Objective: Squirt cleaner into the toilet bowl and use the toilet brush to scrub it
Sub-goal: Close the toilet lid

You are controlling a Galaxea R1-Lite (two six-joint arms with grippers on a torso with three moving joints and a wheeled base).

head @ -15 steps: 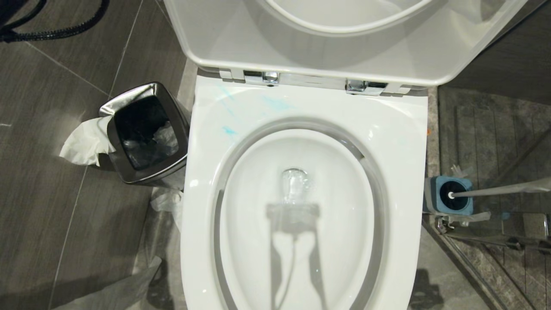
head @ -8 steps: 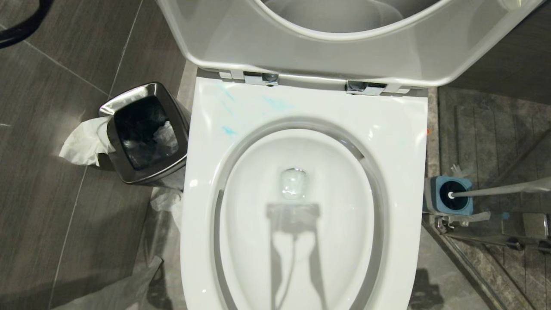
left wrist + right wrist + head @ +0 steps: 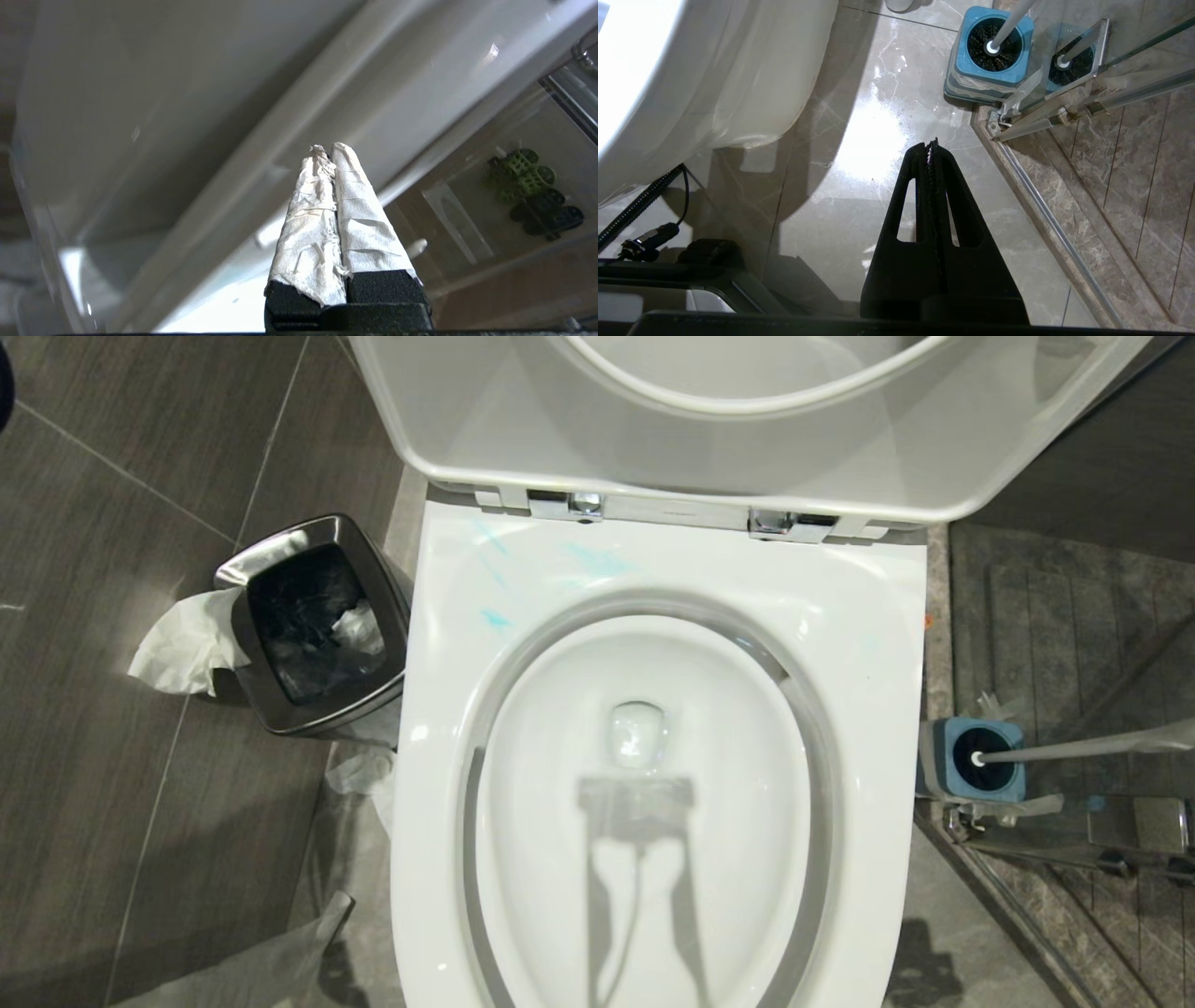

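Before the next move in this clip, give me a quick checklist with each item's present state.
1. Seat and lid raised, toilet bowl open: ok.
2. Toilet brush in its blue holder on the floor at the robot's right: ok.
3. Cleaner bottle located: not ok, in no view.
4. Left gripper free: ok, paper-wrapped fingers shut on nothing, beside the raised seat and lid.
5. Right gripper free: ok, shut on nothing, over the floor short of the holder.
6. Cleaner already in the bowl: cannot tell; only blue smears on the rim near the hinges.
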